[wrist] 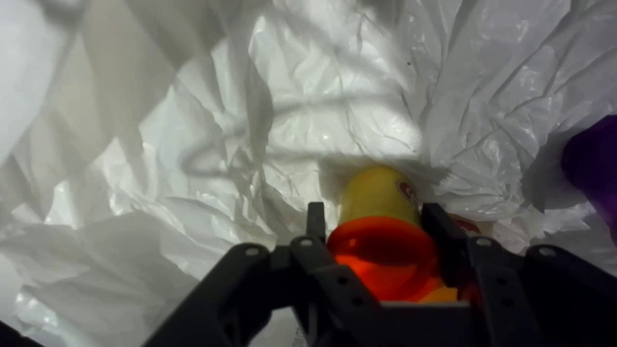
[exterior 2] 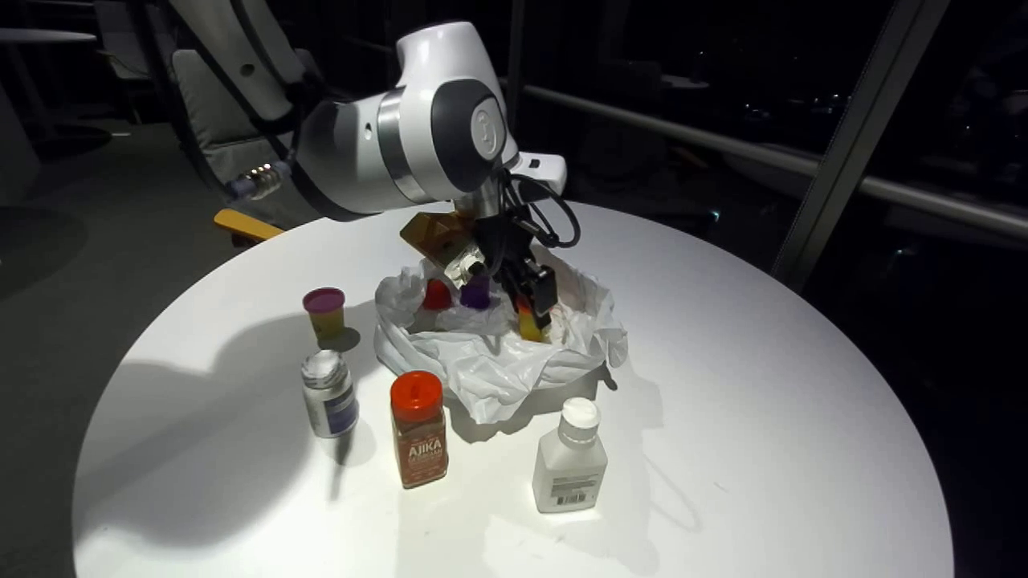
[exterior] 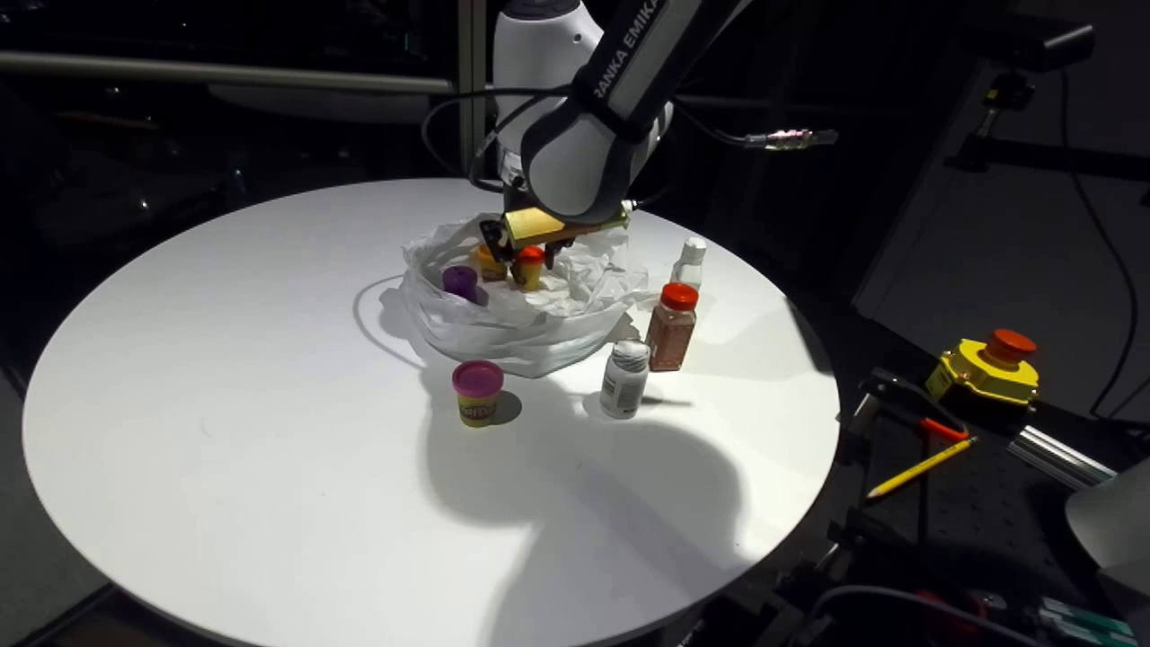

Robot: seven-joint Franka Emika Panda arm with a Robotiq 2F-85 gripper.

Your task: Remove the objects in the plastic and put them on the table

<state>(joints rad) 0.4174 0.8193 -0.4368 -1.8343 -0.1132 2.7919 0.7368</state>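
Referring to the wrist view, you see the orange-lidded Play-Doh tub (wrist: 384,233), yellow-bodied with a red mark, lid uppermost inside the wrinkled white plastic bag (wrist: 337,77). Your pincer (wrist: 373,211) stands narrow, one finger on each side of the tub; you cannot tell whether it grips. On the table (exterior 2: 763,417), note the red-capped Ajika jar (exterior 2: 419,449), its contents reddish-brown, near a squarish white bottle (exterior 2: 569,474).

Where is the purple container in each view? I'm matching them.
In an exterior view: purple container, left of centre.
In an exterior view: purple container, just left of centre.
Wrist view: purple container, cut off by the right edge.
Shared landmark: the white plastic bag it sits in.
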